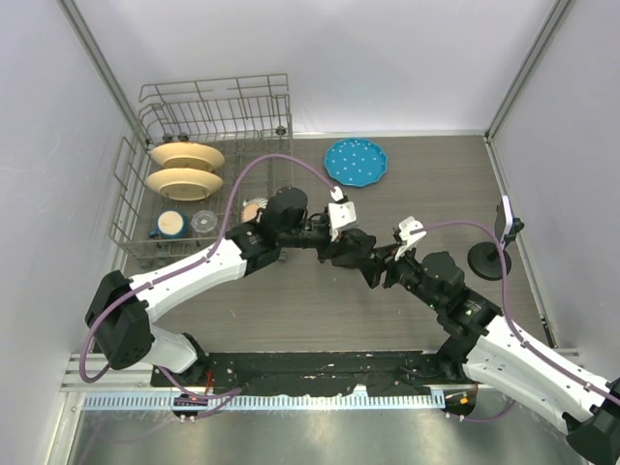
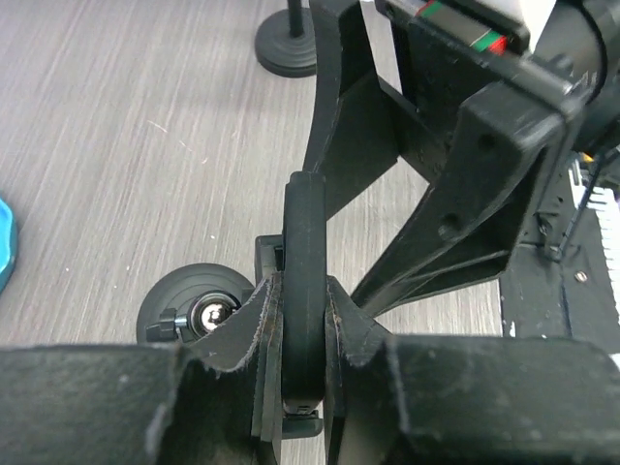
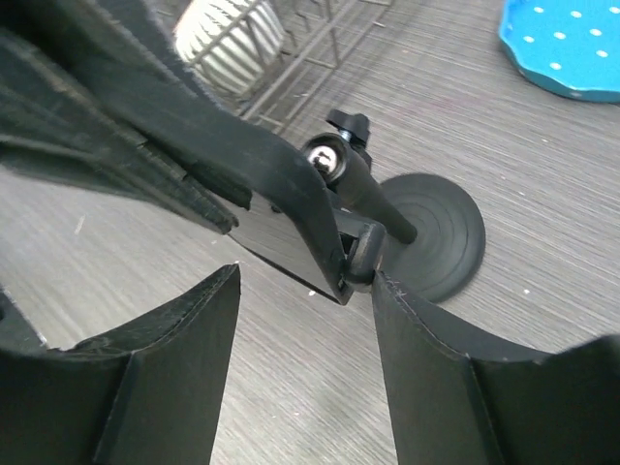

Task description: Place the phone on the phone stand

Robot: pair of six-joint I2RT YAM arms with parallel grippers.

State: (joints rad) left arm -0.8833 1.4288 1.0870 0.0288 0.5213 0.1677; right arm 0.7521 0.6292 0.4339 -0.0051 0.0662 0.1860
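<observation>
From above we see the two arms meet over the middle of the table (image 1: 320, 315). The left gripper (image 1: 349, 240) and right gripper (image 1: 381, 269) are nose to nose, and their bodies hide whatever lies between them.

The wrist cameras fill that in. In the left wrist view the phone (image 2: 303, 223) appears edge-on as a thin black slab. The left gripper's jaws pinch it by its two faces, with the pads pressed against it. Just beside it is the stand (image 2: 189, 291), a round base on the table with a shiny ball joint (image 2: 208, 313) above it.

The right wrist view shows what neither of the others does. The phone leans back and its lower edge meets the stand's small bracket (image 3: 358, 250). The right gripper's jaws are spread wide, one finger on either side of that bracket, and as far as we can tell they touch neither bracket nor phone.

Only the top view takes in the whole table. A wire rack (image 1: 208, 116) with dishes stands at the far left, and a blue plate (image 1: 356, 162) lies beyond the grippers. A second stand (image 1: 487, 260) is near the right wall, well apart from the phone. Its base also shows at the top of the left wrist view. The blue plate and a corner of the rack appear behind the phone in the right wrist view.
</observation>
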